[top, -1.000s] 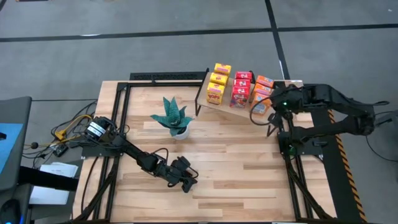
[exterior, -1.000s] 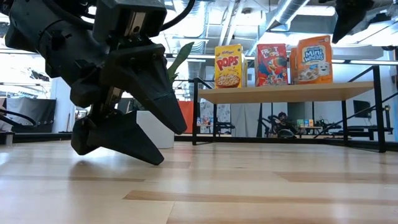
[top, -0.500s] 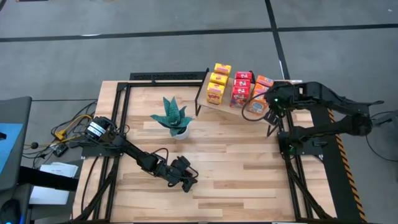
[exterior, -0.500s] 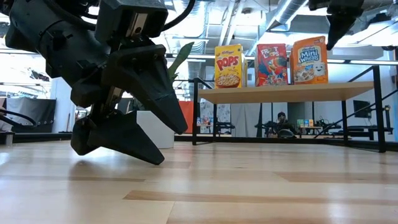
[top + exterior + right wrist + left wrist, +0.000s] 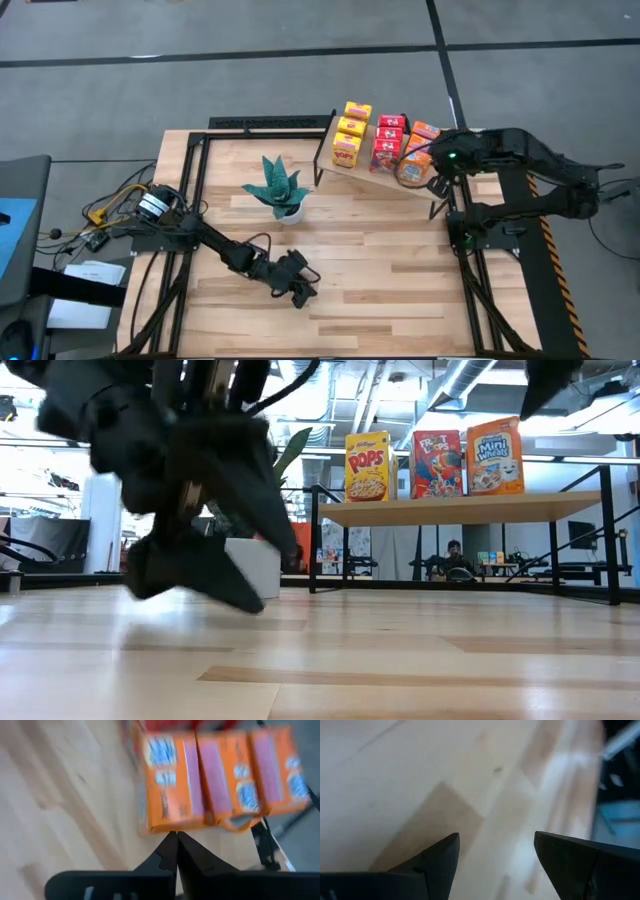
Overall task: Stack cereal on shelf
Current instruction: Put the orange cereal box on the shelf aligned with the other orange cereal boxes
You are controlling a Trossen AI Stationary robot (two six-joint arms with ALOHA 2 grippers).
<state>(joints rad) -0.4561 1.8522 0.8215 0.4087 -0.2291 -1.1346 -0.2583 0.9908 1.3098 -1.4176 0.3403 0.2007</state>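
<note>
Cereal boxes (image 5: 383,143) stand in three rows on the shelf (image 5: 460,510) at the far right part of the counter (image 5: 340,270): yellow boxes (image 5: 350,133) nearest the plant, red boxes (image 5: 388,141) in the middle, orange boxes (image 5: 215,777) at the right end. From my low view I see one box of each colour facing me along the shelf's front edge, all upright.

My right end effector (image 5: 176,851) has its two fingers pressed together with nothing between them. It hangs just beside the orange row, at the shelf's right end, and I cannot tell whether the tips touch the nearest box. Its arm reaches in from the right rim of the counter, over the black frame there.

My left end effector (image 5: 495,857) stands wide and holds nothing. It hovers low over bare planks in the near middle of the counter, well apart from the shelf.

A teal plant (image 5: 281,190) in a white pot sits between the left arm and the shelf. Near planks in front of the shelf lie open, as does the near right corner of the counter.
</note>
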